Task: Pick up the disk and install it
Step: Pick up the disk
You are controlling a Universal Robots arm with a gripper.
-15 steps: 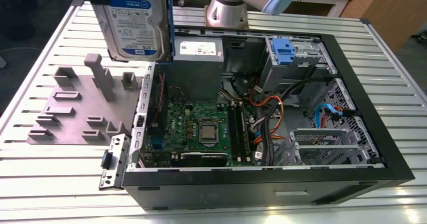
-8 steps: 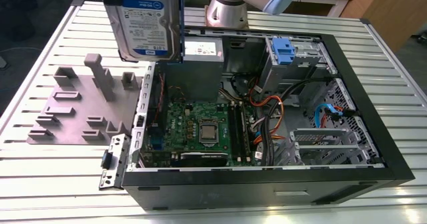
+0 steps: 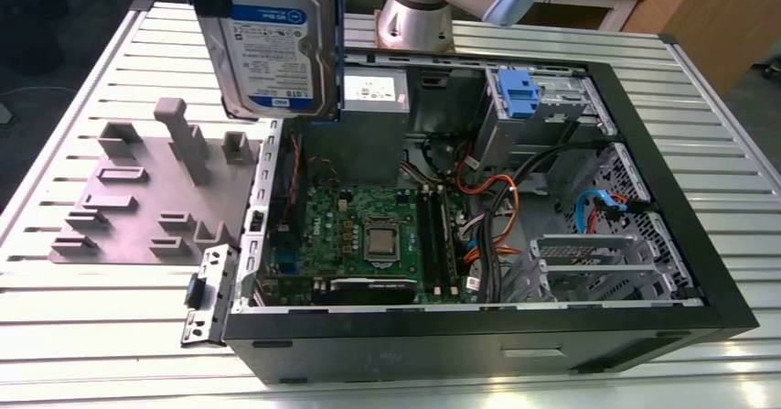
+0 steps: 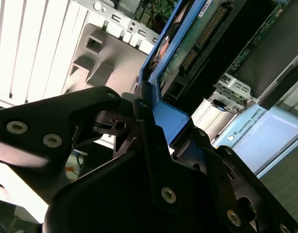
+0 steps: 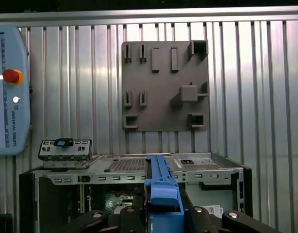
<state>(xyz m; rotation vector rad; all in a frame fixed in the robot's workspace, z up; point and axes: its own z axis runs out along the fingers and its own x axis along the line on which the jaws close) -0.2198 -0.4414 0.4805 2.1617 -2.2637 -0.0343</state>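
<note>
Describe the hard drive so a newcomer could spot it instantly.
Find the open computer case on the slatted table. Above its far corner at the exterior view's left, the hard drive hangs upright in the gripper. Unlike the grey power supply nearby, it carries a white-and-blue label and blue rails.

Exterior view: you have bright, even overhead light; pale glare on the slatted table [image 3: 98, 336], mild shadow inside the computer case [image 3: 488, 340], the disk [image 3: 274, 43] well lit. First wrist view: streaked reflections on slats. Second wrist view: gripper [image 4: 166, 121] dark, soft-focused; white areas washed out.
</note>
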